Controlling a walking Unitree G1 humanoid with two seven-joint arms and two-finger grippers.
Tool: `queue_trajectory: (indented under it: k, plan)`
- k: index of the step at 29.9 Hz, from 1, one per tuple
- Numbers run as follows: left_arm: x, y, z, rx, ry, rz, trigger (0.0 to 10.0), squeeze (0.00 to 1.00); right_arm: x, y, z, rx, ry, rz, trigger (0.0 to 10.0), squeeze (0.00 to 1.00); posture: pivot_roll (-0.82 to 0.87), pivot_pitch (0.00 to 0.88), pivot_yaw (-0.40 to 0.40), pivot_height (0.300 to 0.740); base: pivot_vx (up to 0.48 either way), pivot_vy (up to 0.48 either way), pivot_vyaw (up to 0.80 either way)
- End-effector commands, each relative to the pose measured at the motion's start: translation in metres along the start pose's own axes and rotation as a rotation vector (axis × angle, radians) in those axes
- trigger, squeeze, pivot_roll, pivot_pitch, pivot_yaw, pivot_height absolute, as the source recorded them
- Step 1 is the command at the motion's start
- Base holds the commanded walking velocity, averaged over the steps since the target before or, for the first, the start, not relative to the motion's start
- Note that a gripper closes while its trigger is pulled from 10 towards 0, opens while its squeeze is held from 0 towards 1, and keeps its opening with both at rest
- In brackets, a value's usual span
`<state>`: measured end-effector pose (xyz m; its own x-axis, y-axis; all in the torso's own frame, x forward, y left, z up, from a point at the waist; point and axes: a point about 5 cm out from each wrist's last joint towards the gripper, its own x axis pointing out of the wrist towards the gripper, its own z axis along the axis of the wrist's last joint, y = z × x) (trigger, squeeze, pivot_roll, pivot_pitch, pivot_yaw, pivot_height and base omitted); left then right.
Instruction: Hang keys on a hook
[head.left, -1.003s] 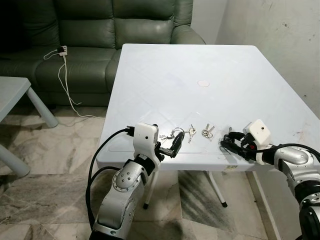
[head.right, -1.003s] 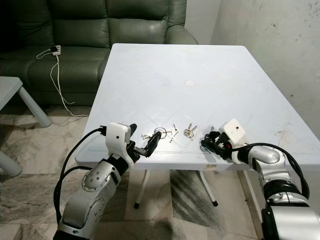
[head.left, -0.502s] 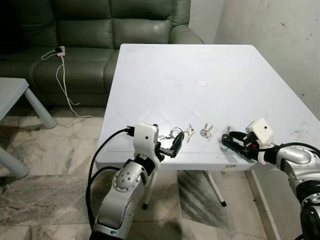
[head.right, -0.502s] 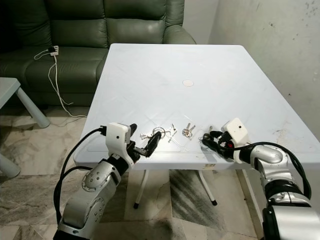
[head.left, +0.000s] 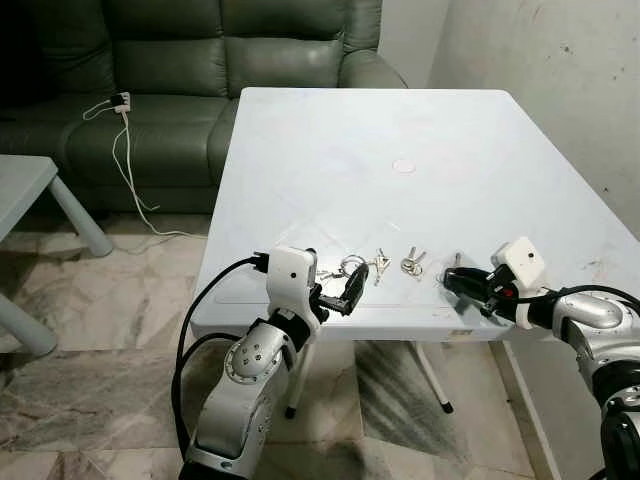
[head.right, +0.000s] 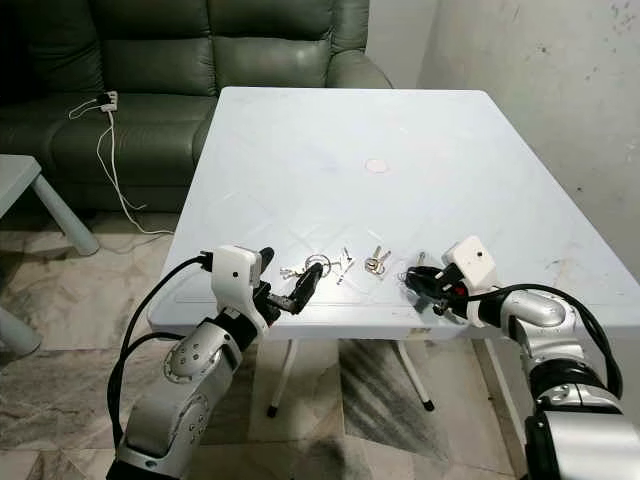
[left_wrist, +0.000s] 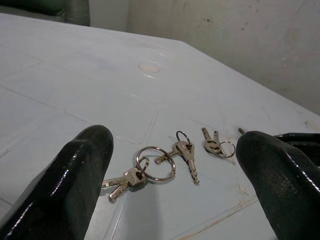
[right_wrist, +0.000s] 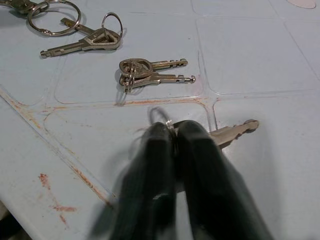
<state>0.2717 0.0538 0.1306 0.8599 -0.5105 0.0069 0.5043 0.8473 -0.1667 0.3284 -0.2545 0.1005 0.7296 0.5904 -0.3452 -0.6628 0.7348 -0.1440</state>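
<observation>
Several keys lie near the front edge of the white table (head.left: 400, 110). A large ring with keys (left_wrist: 155, 162) is leftmost, then two keys with a small ring (left_wrist: 185, 150), then a pair of keys (right_wrist: 150, 72). My left gripper (head.left: 348, 290) is open, low over the table edge, its fingers (left_wrist: 85, 165) spread on either side of the large ring and short of it. My right gripper (head.left: 455, 283) is shut on the rightmost key (right_wrist: 232, 132). That key's blade sticks out sideways on the table, and its small ring pokes up at the fingertips.
A green leather sofa (head.left: 200, 60) stands behind the table, with a power strip and white cable (head.left: 125, 100) on it. A small light side table (head.left: 30, 190) is at the left. A wall runs close along the right. A round white mark (head.left: 404, 166) is on the tabletop.
The camera shifted slightly at first. The right gripper's fingers look closer together at the rightmost key now. The left gripper has hardly moved.
</observation>
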Motion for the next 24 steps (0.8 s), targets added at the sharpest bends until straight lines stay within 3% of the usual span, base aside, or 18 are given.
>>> queue_trajectory:
  k: [1, 4, 5, 7, 8, 13, 17, 19, 20, 21, 24]
  plan:
    - [0.002, -0.015, 0.002, -0.040, -0.017, -0.020, 10.0, 0.00, -0.005, -0.005, 0.002, -0.008, 0.008, 0.001, 3.1, 0.00, 0.00, 0.066, -0.077, 0.740, 0.000, 0.000, 0.00]
    - [0.002, -0.015, 0.002, -0.043, -0.018, -0.019, 10.0, 0.00, -0.004, -0.003, 0.001, -0.008, 0.014, 0.012, 2.7, 0.00, 0.00, 0.067, -0.077, 0.740, 0.000, 0.000, 0.00]
    - [0.002, -0.015, 0.002, -0.043, -0.018, -0.018, 10.0, 0.00, -0.004, -0.003, 0.001, -0.008, 0.014, 0.014, 1.4, 0.00, 0.00, 0.067, -0.077, 0.740, 0.000, 0.000, 0.00]
    - [0.002, -0.015, 0.002, -0.043, -0.018, -0.018, 10.0, 0.00, -0.004, -0.003, 0.001, -0.008, 0.014, 0.016, 1.4, 0.00, 0.00, 0.067, -0.077, 0.740, 0.000, 0.000, 0.00]
    - [0.001, -0.015, 0.002, -0.046, -0.019, -0.018, 10.0, 0.00, -0.004, -0.002, 0.000, -0.005, 0.014, 0.024, 0.0, 0.00, 0.00, 0.068, -0.078, 0.740, 0.000, 0.000, 0.00]
    - [0.002, -0.014, 0.002, -0.043, -0.020, -0.012, 10.0, 0.00, -0.003, -0.002, 0.002, 0.009, -0.004, 0.029, 0.0, 0.00, 0.00, 0.069, -0.080, 0.740, 0.000, 0.000, 0.00]
    - [0.002, -0.013, 0.002, -0.041, -0.021, -0.006, 10.0, 0.00, 0.002, 0.000, 0.007, 0.073, -0.077, 0.031, 0.0, 0.00, 0.00, 0.066, -0.080, 0.740, 0.000, 0.000, 0.00]
    - [0.002, -0.012, 0.003, -0.040, -0.023, -0.004, 10.0, 0.00, 0.006, 0.002, 0.010, 0.113, -0.125, 0.031, 1.3, 0.00, 0.00, 0.066, -0.080, 0.740, 0.000, 0.000, 0.00]
    - [0.003, -0.012, 0.003, -0.037, -0.024, -0.003, 10.0, 0.00, 0.009, 0.003, 0.014, 0.155, -0.179, 0.023, 4.9, 0.00, 0.01, 0.060, -0.081, 0.740, 0.000, 0.000, 0.00]
    - [0.003, -0.011, 0.004, -0.035, -0.025, -0.001, 10.0, 0.00, 0.013, 0.004, 0.019, 0.202, -0.237, 0.007, 10.0, 0.00, 0.01, 0.060, -0.081, 0.740, 0.000, 0.000, 0.00]
    - [0.004, -0.009, 0.004, -0.033, -0.028, 0.004, 10.0, 0.00, 0.019, 0.006, 0.024, 0.261, -0.321, -0.031, 10.0, 0.00, 0.01, 0.052, -0.083, 0.740, 0.000, 0.000, 0.00]
